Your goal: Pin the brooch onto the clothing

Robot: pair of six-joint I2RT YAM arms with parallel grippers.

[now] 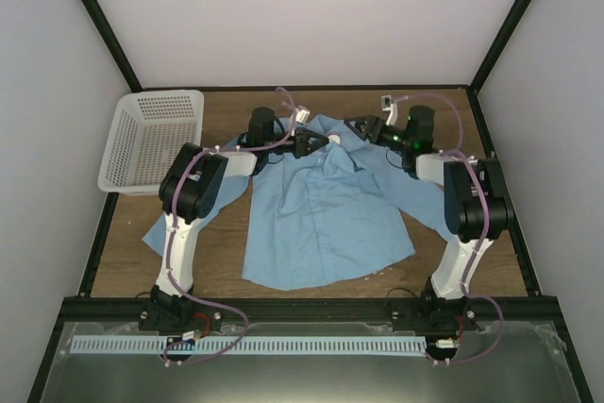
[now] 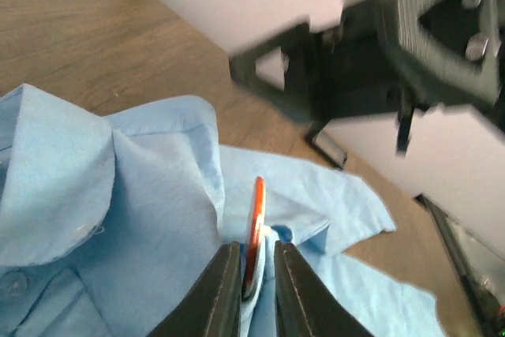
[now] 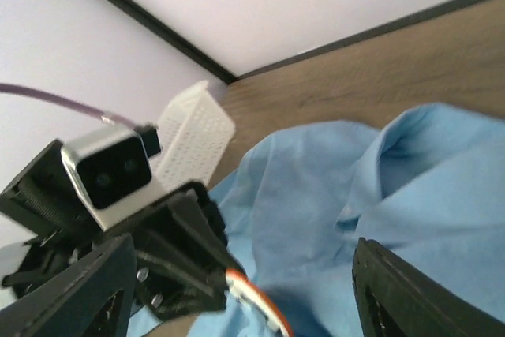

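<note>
The light blue shirt (image 1: 321,214) lies spread flat on the wooden table, collar at the far end. My left gripper (image 1: 310,143) is at the collar. In the left wrist view it (image 2: 256,250) is shut on the orange-red brooch (image 2: 255,226), held edge-on just above the shirt (image 2: 142,219), with a fold of cloth against the right finger. My right gripper (image 1: 363,127) is open and empty, just right of the collar. In the right wrist view its jaws (image 3: 241,246) stand wide apart, facing the brooch (image 3: 264,313) and the shirt (image 3: 316,203).
A white mesh basket (image 1: 156,139) stands at the far left and shows in the right wrist view (image 3: 193,136). The shirt's sleeves reach toward both arm bases.
</note>
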